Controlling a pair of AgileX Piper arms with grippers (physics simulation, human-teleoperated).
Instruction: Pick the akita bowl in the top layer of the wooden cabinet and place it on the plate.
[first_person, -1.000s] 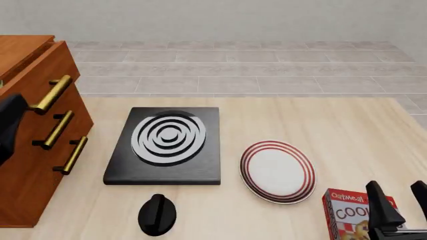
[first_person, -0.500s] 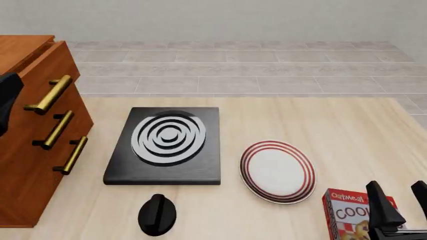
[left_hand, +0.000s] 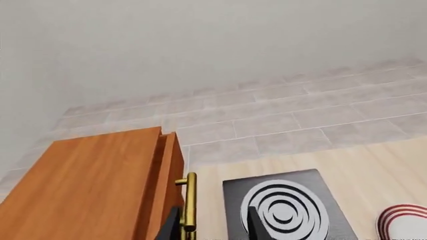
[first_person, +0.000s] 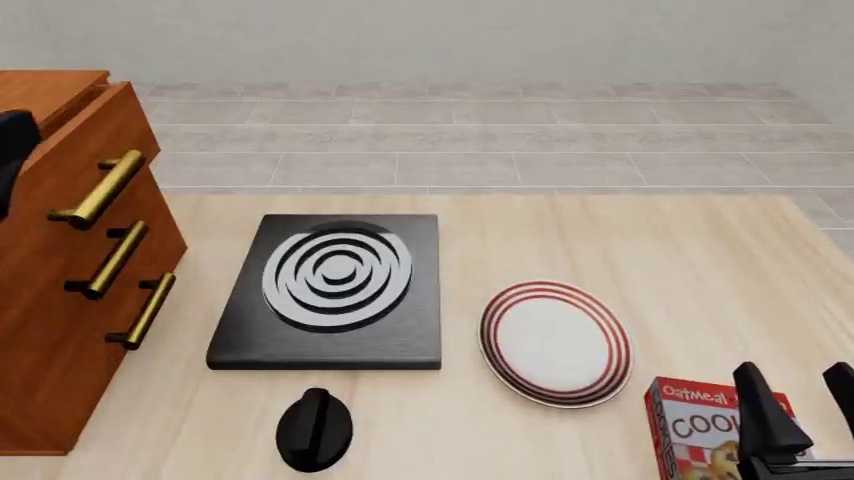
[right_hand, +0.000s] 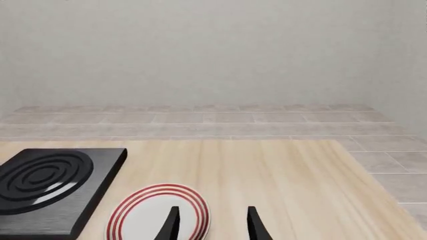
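The large reddish-brown wooden cabinet (first_person: 67, 260) is seen at the table's left edge, its uppermost drawer (first_person: 94, 165) partly open behind a brass bar handle (first_person: 99, 188). The small speckled blue-and-white akita bowl is shown in none of the views and is presumed to be inside that drawer.

In the left wrist view, the left gripper (left_hand: 210, 225) is held spread wide, with the top handle (left_hand: 189, 206) lying just beside one dark fingertip (left_hand: 171, 227); whether contact is made cannot be told. The right gripper (right_hand: 211, 222) is likewise held wide and empty, poised to the right of the round white plate with red rings (first_person: 555, 342), beside a red oatmeal cookie box (first_person: 701, 430).

The black square stove with white rings (first_person: 331, 290) and a black knob (first_person: 314, 430) are set between cabinet and plate.

The bowl is judged to be a stiff, glazed, breakable piece, light but slippery. A hold across the rim, one finger inside and one outside, is thought the surest, with a gentle set-down on the plate's flat centre. The drawer is likely to be drawn further out by the middle of its handle first.
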